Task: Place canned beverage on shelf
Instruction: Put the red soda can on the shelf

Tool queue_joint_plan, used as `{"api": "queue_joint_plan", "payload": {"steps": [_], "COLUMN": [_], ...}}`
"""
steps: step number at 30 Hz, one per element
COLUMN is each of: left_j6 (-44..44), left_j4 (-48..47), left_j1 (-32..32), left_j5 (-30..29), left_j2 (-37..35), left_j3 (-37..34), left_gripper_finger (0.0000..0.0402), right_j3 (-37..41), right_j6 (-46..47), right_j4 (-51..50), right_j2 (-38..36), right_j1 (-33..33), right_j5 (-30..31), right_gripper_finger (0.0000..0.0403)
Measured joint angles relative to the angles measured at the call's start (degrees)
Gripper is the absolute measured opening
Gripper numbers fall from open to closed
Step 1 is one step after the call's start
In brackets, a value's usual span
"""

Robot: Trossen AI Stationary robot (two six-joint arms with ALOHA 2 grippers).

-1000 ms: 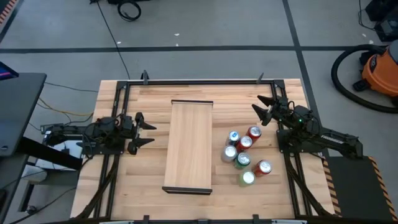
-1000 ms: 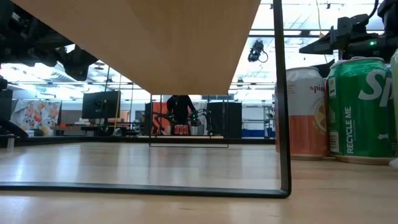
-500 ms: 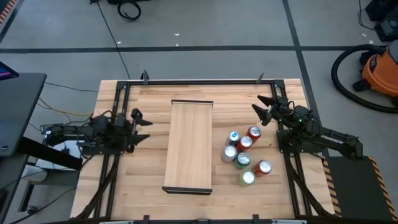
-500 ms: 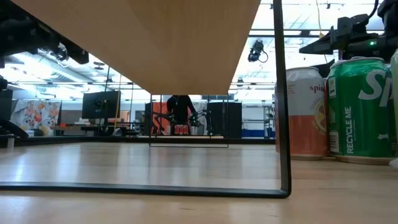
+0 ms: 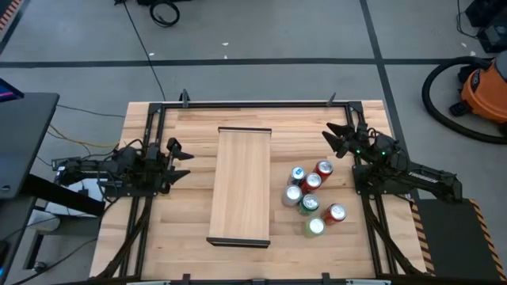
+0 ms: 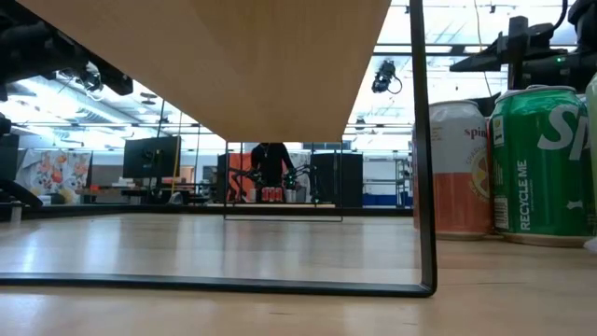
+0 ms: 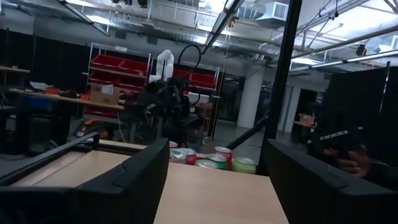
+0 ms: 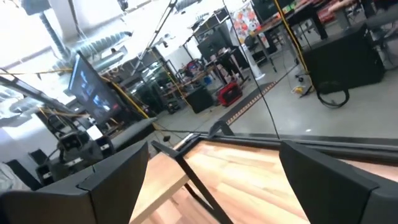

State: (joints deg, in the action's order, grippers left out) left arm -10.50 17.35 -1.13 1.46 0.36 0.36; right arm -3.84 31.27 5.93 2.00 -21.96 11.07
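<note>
The shelf (image 5: 242, 186) is a long light-wood board on a dark frame in the middle of the table; the low view shows its underside (image 6: 233, 65) and a frame leg (image 6: 424, 187). Several cans (image 5: 310, 196) stand upright on the tabletop just right of the shelf, among them a green can (image 6: 541, 163) and an orange-and-white can (image 6: 457, 168). My left gripper (image 5: 181, 152) hovers left of the shelf, open and empty, pointing at it. My right gripper (image 5: 334, 136) hovers beyond the cans at the far right, open and empty.
A black metal frame (image 5: 253, 103) runs round the tabletop. Bare tabletop (image 5: 186, 214) lies between the left arm and the shelf. An orange vacuum (image 5: 483, 87) stands on the floor at the right, off the table.
My left gripper has tipped upward and risen slightly, staying left of the shelf. My right gripper has rolled a little about its own axis without shifting. The shelf and the cans have kept still.
</note>
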Motion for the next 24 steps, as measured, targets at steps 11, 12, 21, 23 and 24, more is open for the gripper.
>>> {"api": "queue_joint_plan", "payload": {"steps": [11,12,21,23,24], "left_j6": [-3.97,-3.05,-0.72,-0.68,-0.7], "left_j4": [3.69,4.93,5.13,2.9,2.12], "left_j1": [-0.02,-0.02,0.53,1.06,1.33], "left_j5": [-1.98,-2.53,-11.17,-12.86,-13.54], "left_j2": [0.0,0.0,1.29,3.2,4.68], "left_j3": [0.0,0.0,2.41,4.43,5.44], "left_gripper_finger": [0.0272,0.0272,0.0272,0.0272,0.0272], "right_j3": [0.0,0.0,-0.32,-1.89,-2.93], "right_j6": [-3.06,-3.11,-5.53,-7.57,-8.72], "right_j4": [0.19,0.6,4.96,3.62,2.83], "right_j2": [0.13,0.13,1.77,2.98,3.78], "right_j1": [0.01,0.02,0.02,0.02,0.02], "right_j5": [-1.63,-1.9,-6.03,-5.99,-5.89], "right_gripper_finger": [0.0373,0.0373,0.0368,0.0361,0.0356]}}
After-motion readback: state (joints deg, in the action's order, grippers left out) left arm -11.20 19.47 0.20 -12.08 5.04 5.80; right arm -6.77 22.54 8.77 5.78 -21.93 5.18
